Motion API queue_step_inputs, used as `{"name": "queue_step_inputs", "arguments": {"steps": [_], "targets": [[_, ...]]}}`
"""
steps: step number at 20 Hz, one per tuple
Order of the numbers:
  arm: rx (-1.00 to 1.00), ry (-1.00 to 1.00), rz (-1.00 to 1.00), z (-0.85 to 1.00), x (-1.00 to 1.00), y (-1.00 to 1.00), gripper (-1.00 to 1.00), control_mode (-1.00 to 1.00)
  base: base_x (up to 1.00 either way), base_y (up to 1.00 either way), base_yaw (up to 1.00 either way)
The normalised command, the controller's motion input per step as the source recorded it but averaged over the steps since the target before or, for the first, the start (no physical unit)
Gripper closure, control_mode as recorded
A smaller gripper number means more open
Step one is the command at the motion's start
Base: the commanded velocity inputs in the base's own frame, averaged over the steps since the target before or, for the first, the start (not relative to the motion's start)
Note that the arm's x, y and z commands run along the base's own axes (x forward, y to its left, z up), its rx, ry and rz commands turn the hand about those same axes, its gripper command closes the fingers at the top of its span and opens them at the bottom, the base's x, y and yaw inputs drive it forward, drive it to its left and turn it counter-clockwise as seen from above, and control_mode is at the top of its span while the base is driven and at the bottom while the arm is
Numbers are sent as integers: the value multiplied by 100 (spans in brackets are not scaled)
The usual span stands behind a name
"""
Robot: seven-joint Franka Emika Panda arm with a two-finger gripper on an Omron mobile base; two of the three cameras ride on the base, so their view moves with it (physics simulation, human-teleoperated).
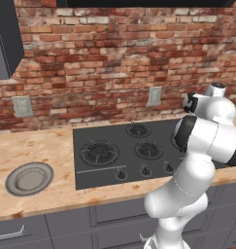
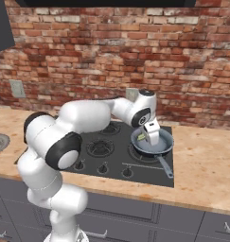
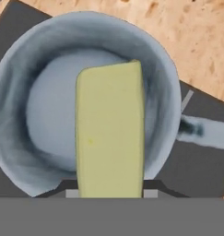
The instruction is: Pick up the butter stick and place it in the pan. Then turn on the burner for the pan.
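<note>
Left of the pan, a grey plate (image 1: 29, 178) lies on the tabletop (image 1: 37, 151). My jaws pinch the butter stick (image 3: 109, 129), hanging it just above the pan (image 2: 152, 144), whose handle (image 2: 164, 166) runs off toward the tabletop's front edge.

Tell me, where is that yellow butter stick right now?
The butter stick sits in the robot's pincer, over the pan on the stove's right side.

The arm reaches forward, its claw (image 2: 145, 137) pointing down (fingers clamped on something).
</note>
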Motion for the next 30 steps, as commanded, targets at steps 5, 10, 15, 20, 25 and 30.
{"name": "queue_step_inputs", "arguments": {"steps": [5, 10, 15, 20, 25, 30], "targets": [[0, 0, 0, -35, 8, 0, 100, -100, 0, 0, 0], [0, 0, 0, -17, 26, 0, 100, -100, 0, 0, 0], [2, 3, 0, -12, 27, -2, 100, -100, 0, 0, 0], [4, 2, 0, -10, 25, -6, 100, -100, 0, 0, 0], [5, 1, 0, -9, 20, -11, 100, -100, 0, 0, 0], [3, 2, 1, -17, 13, -6, 100, -100, 0, 0, 0]]}}
